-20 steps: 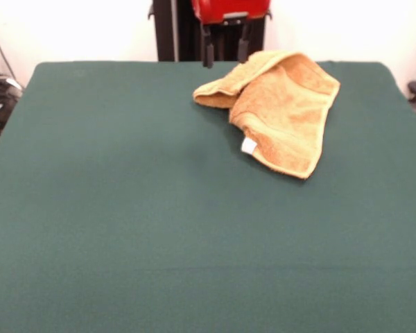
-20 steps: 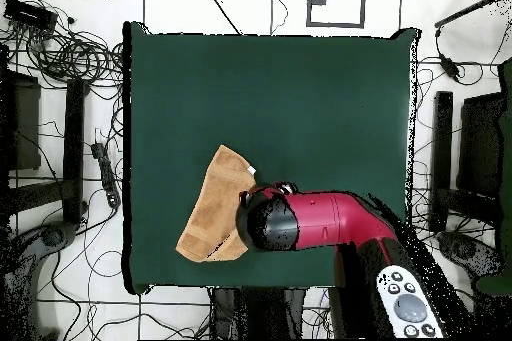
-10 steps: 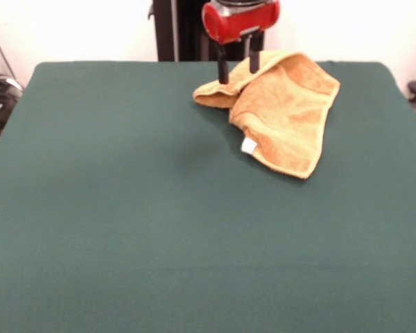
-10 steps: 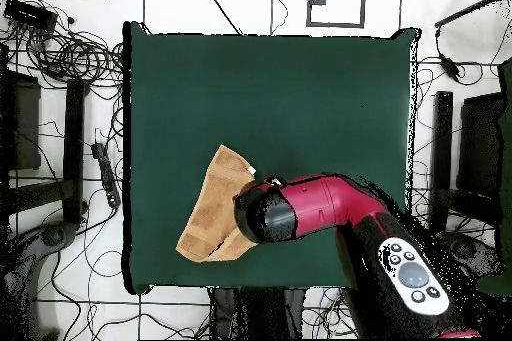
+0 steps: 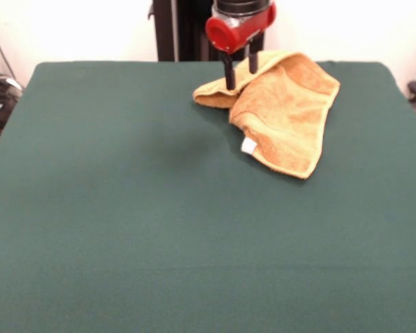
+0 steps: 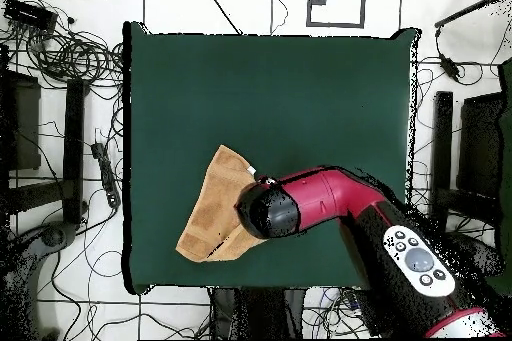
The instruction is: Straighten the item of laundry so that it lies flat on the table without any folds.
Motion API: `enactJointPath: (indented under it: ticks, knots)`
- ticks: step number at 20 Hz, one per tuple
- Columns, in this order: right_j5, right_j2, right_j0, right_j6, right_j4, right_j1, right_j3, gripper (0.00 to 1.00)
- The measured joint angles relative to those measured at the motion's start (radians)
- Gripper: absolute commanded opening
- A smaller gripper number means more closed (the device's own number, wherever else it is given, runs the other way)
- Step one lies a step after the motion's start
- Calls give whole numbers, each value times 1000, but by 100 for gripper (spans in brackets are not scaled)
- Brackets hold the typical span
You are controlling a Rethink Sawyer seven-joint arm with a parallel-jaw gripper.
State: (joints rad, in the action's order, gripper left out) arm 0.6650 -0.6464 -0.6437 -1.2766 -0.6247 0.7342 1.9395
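Note:
The orange-yellow towel [image 5: 286, 109] lies crumpled and folded over itself at the far right of the green table [image 5: 125, 208]. Its white tag [image 5: 249, 146] shows at the near left edge. A folded lobe [image 5: 211, 94] sticks out to the left. My gripper [image 5: 241, 78] hangs under its red body, open, with both dark fingers [image 5: 229, 75] pointing down over that lobe. They do not touch the cloth. In the overhead view the towel [image 6: 212, 207] lies near the table's [image 6: 300, 97] lower left corner, and the red arm [image 6: 320, 197] hides its right part and the gripper.
The robot's dark pedestal [image 5: 177, 31] stands behind the table's far edge. Cables [image 6: 70, 52] and equipment lie on the floor around the table. The towel lies close to the far edge in the front view.
The gripper has come down and forward from the top edge, slightly to the right, and now stands over the towel's left lobe. The towel has not moved.

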Motion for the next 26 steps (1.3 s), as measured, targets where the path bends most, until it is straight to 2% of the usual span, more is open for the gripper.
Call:
enactJointPath:
  ticks: [15,26]
  knots:
    - [51,-96,-24,16,-3,-19,0,100]
    - [206,-173,-57,37,2,-26,-59,100]
